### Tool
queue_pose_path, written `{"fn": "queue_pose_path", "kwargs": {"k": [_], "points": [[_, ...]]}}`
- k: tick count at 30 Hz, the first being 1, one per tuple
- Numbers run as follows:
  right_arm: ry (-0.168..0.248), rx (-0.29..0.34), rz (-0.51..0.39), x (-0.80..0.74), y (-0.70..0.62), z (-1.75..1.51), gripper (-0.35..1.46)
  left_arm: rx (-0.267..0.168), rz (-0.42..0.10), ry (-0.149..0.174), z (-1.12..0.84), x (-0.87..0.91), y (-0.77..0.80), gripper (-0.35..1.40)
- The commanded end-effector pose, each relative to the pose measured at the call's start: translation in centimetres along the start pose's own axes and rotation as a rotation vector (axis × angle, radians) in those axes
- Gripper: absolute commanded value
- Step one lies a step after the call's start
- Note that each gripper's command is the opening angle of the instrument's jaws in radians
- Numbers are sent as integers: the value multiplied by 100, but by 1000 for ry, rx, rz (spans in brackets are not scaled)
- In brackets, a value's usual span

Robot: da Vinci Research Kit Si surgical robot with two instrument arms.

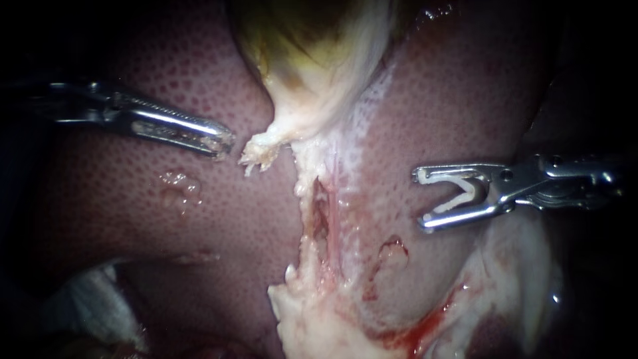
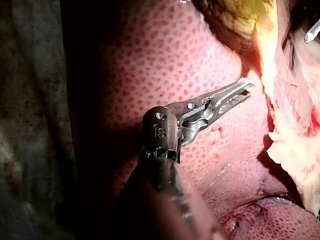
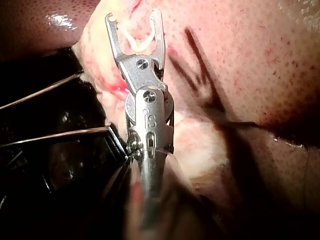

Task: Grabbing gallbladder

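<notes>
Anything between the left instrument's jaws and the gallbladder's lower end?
Nothing visible. The left instrument, jaws slightly open, sits just beside the gallbladder at its frayed lower end, only bare liver under the gap. The right instrument, holding a white clip, stands well off on the other side.

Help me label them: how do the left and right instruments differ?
The left instrument is barely parted and empty; the right instrument spreads wide around a white clip. The left tip lies beside the frayed end of the gallbladder; the right hangs over the liver, farther off. Neither grips tissue.
</notes>
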Motion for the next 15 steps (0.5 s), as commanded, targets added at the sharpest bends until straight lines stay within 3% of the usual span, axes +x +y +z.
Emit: {"fn": "queue_pose_path", "kwargs": {"k": [1, 6, 15], "points": [[0, 0, 0, 0, 0, 0, 50, 7, -1, 3, -2, 1, 0, -30], [0, 0, 0, 0, 0, 0, 50, 28, -6, 13, -10, 6, 4, 22], [0, 0, 0, 0, 0, 0, 50, 44, -7, 22, -3, 16, 19, 49]]}}
